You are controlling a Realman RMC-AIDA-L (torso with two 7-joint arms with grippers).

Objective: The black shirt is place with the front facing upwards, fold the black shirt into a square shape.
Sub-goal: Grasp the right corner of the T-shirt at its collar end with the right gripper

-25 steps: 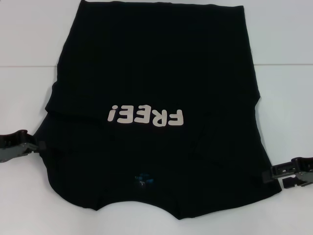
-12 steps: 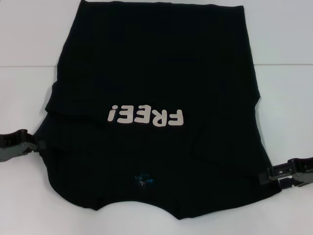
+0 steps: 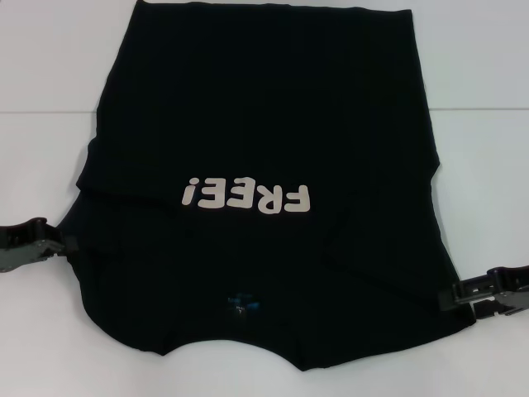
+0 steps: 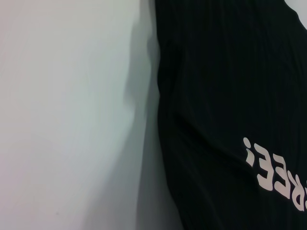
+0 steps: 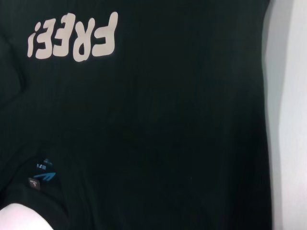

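The black shirt [image 3: 264, 124] lies flat on the white table, front up, with its collar towards me. Its white "FREE!" print [image 3: 246, 197] reads upside down, and a small blue neck tag [image 3: 241, 303] sits near the collar. My left gripper [image 3: 64, 246] rests at the shirt's left edge, low on the table. At the shirt's right edge, near the shoulder, is my right gripper [image 3: 451, 297]. The left wrist view shows the shirt [image 4: 225, 96] and part of the print [image 4: 276, 175]. The right wrist view shows the shirt [image 5: 168, 120], the print [image 5: 72, 36] and the tag [image 5: 44, 170].
The white table [image 3: 50, 149] shows bare on both sides of the shirt. A seam line crosses the table behind the shirt's middle. The shirt's hem reaches the far top of the head view.
My right gripper has stayed at the shirt's right edge. The left gripper and the shirt have stayed where they were.
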